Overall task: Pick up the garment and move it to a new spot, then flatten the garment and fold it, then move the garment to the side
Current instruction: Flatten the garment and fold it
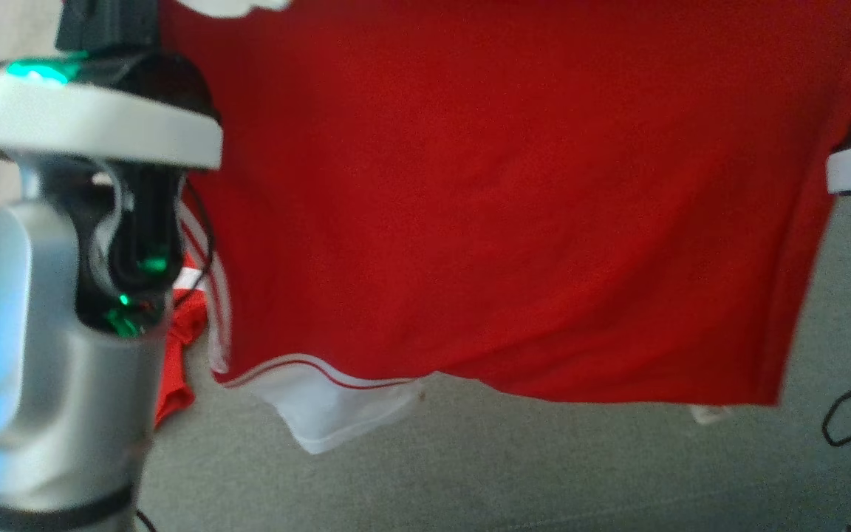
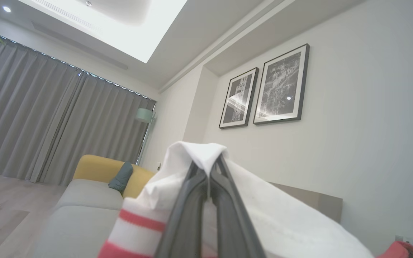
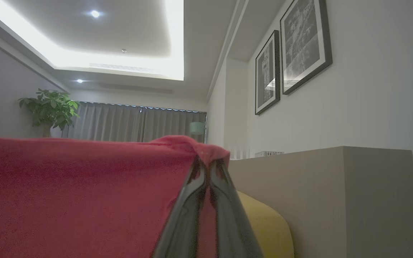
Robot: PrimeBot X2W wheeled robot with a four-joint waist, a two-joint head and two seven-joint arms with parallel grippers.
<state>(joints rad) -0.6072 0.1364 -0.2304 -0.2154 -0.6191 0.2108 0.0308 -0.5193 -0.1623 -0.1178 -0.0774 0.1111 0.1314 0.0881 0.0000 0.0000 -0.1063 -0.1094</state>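
As I hold it aloft, the garment hangs spread above a grey surface; left tool clenched on its white trim, right tool clenched on its red edge.

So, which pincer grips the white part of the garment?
The left pincer: it pinches white trim of the garment; the right pincer pinches red fabric.

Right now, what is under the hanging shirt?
Under the shirt, a grey surface shows below the hem. The red cloth hides whatever lies behind it.
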